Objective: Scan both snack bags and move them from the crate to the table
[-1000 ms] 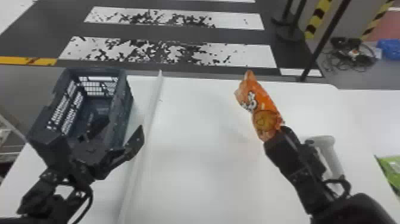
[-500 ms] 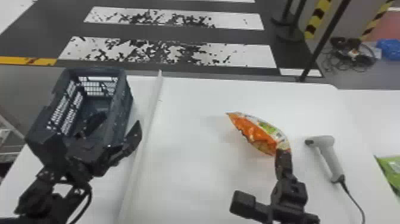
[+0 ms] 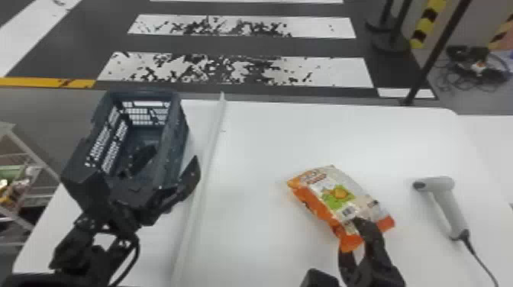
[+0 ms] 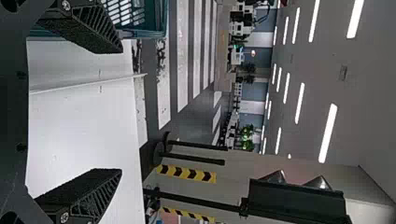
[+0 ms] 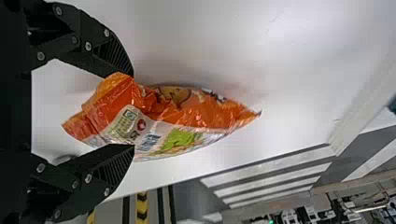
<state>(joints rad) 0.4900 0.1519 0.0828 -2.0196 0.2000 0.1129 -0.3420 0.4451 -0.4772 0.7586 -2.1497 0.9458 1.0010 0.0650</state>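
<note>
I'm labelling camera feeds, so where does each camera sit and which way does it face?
Left wrist view: on that wrist, facing across the table into the room; the left hand shows.
Right wrist view: on that wrist, facing the held snack bag; the right hand shows.
Head view: on the head, looking forward and down; both arms show.
Head and right wrist views share the bag.

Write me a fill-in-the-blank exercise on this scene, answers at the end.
The orange snack bag is between the jaws of the robot's ____ arm. The other arm's jaws stand ____, holding nothing. The crate is on the robot's ____ side of the table. Lying to the bag's right is a handheld ____.

Missing words: right; open; left; scanner.
</note>
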